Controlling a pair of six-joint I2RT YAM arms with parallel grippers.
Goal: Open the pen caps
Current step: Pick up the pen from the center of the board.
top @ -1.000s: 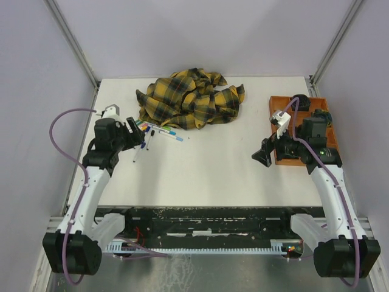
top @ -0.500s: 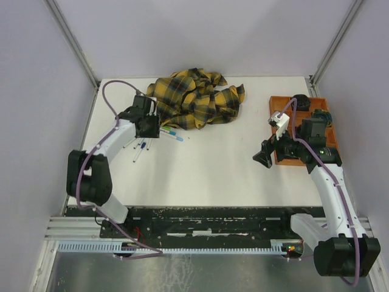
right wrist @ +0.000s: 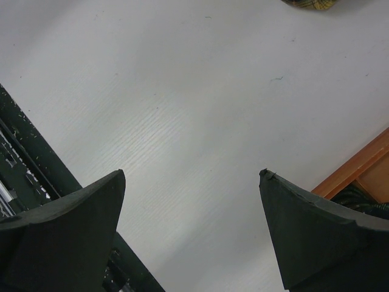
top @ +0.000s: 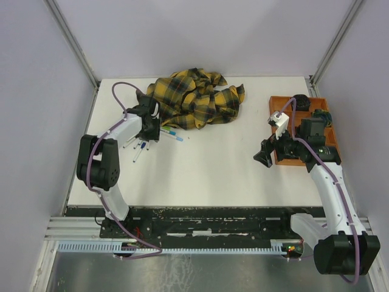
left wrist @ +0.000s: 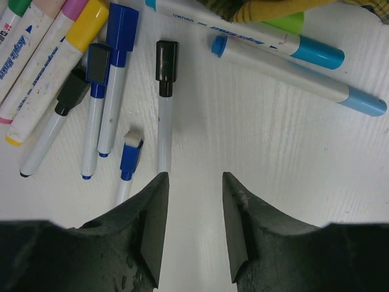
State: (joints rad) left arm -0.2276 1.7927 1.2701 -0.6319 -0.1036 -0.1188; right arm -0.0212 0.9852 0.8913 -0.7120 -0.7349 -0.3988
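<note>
Several white pens [left wrist: 163, 137] lie in a loose cluster on the white table, most with coloured pen caps [left wrist: 166, 59] still on: black, dark blue [left wrist: 121, 30], yellow, pink and light blue [left wrist: 322, 56]. My left gripper [left wrist: 194, 176] hovers just short of the black-capped pen, partly open, with only bare table between its fingers. From above, the left gripper [top: 150, 131] sits over the pens [top: 140, 147] by the cloth. My right gripper [right wrist: 191, 173] stands wide open over bare table, far to the right [top: 264, 155], holding nothing.
A crumpled yellow-and-black plaid cloth [top: 191, 97] lies at the back centre, its edge touching the pen cluster. An orange tray [top: 285, 104] with dark objects stands at the right edge, beside the right arm. The black front rail [right wrist: 36, 176] shows under the right gripper.
My left arm has swung out from the near left and reached over the pens by the cloth. Its jaws have narrowed from wide open. The right arm has stayed put.
</note>
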